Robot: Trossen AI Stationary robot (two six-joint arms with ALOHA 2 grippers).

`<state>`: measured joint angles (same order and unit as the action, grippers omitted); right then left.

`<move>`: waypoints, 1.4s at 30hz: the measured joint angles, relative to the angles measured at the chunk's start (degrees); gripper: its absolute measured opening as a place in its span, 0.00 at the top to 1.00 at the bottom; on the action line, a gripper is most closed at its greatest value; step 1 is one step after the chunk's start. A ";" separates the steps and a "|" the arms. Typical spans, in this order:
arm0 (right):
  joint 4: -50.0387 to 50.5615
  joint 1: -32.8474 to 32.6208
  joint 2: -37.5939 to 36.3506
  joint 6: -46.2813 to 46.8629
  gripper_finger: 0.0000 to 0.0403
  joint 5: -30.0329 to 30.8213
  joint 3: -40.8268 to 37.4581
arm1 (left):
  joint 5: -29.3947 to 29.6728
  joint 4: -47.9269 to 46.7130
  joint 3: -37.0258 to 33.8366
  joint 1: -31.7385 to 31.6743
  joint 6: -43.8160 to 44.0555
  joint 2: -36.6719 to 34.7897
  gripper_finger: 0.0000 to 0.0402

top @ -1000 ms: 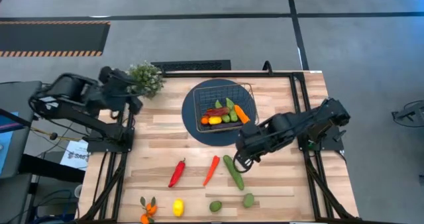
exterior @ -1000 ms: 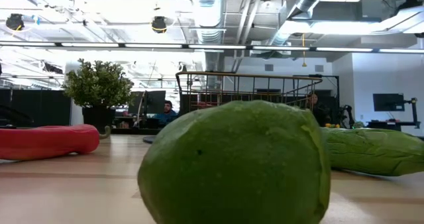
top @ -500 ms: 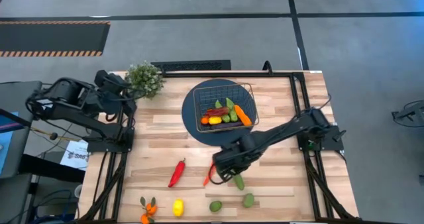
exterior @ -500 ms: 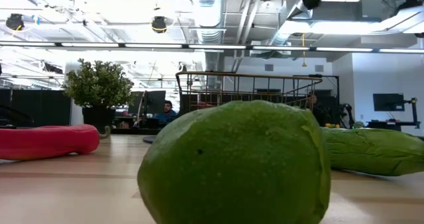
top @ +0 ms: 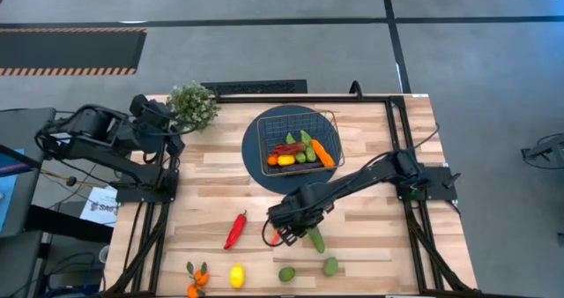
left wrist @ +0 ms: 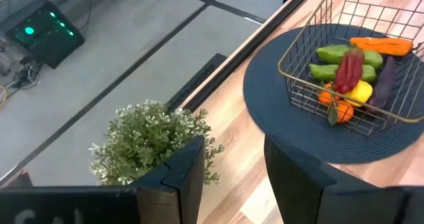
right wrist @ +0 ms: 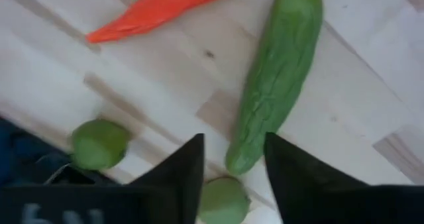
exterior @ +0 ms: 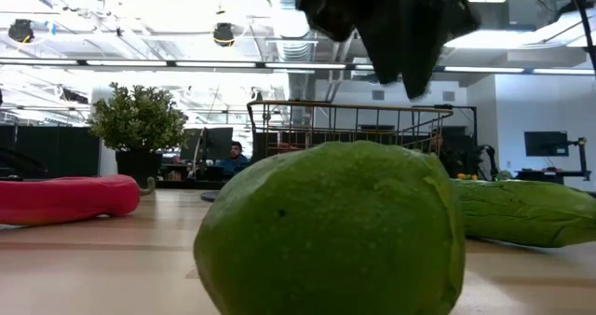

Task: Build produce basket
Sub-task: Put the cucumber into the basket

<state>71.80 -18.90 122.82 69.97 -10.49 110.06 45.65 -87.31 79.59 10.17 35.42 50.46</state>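
low view puts a lime (exterior: 328,229) nearest, on the counter (exterior: 112,268), with a red pepper (exterior: 65,199) to one side and a cucumber (exterior: 521,212) to the other. in the high view the right claw (top: 280,230) hangs over that cucumber beside the orange pepper (top: 275,237), its fingers (right wrist: 179,174) apart. farther back, the basket (top: 269,126) sits on a dark blue disc (top: 256,170), holding several pieces of produce (top: 300,150). the left claw (top: 174,124) waits, fingers apart, by the potted plant (top: 194,105).
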 joint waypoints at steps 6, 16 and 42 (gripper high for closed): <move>0.49 -0.63 4.23 -1.55 0.37 -0.16 -0.03 | -0.04 -0.17 0.00 -0.02 -0.02 0.02 0.64; 4.28 -0.93 9.34 -5.43 0.33 -0.38 -0.06 | -1.01 -0.20 0.00 -0.02 -0.24 0.00 0.64; -1.29 1.18 8.06 -12.02 0.74 -6.65 -0.11 | -1.77 1.11 0.02 -0.02 1.05 0.55 0.64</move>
<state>70.51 -17.71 130.88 57.95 -17.14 109.95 43.88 -86.19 79.61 10.15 36.47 51.01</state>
